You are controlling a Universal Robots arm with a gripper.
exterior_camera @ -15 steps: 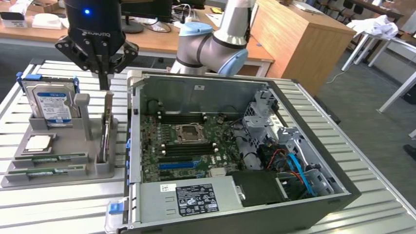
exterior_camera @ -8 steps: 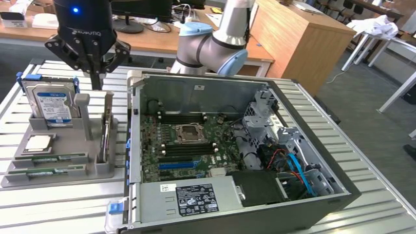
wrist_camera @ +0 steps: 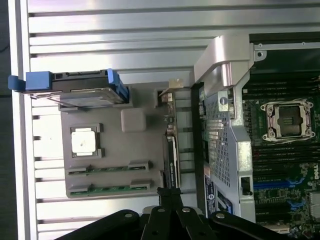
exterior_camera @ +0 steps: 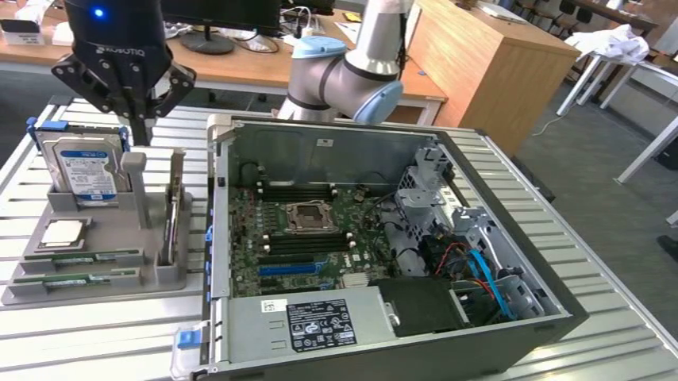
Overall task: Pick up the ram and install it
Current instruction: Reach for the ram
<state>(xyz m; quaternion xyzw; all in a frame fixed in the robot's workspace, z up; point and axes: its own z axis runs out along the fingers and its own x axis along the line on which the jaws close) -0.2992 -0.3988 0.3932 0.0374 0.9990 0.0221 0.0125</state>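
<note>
Two green ram sticks point(exterior_camera: 82, 256) point(exterior_camera: 76, 279) lie flat, side by side, in slots at the near end of a grey holder point(exterior_camera: 106, 238). The wrist view has them as thin green strips point(wrist_camera: 109, 168) point(wrist_camera: 110, 188) below a silver processor chip point(wrist_camera: 83, 141). My gripper point(exterior_camera: 136, 133) hangs above the holder's right side, well above and apart from the sticks. Its black fingers are shut together with nothing between them, and their tips point(wrist_camera: 170, 196) point down over a dark card standing on edge point(wrist_camera: 171, 150).
The open computer case point(exterior_camera: 551, 317) fills the exterior view's middle and right, with the motherboard point(exterior_camera: 307, 230), its CPU socket point(exterior_camera: 310, 216) and long black slots point(exterior_camera: 302, 190) exposed. A power supply point(exterior_camera: 307, 321) sits at its near side. Everything rests on a slatted metal table point(exterior_camera: 95, 341).
</note>
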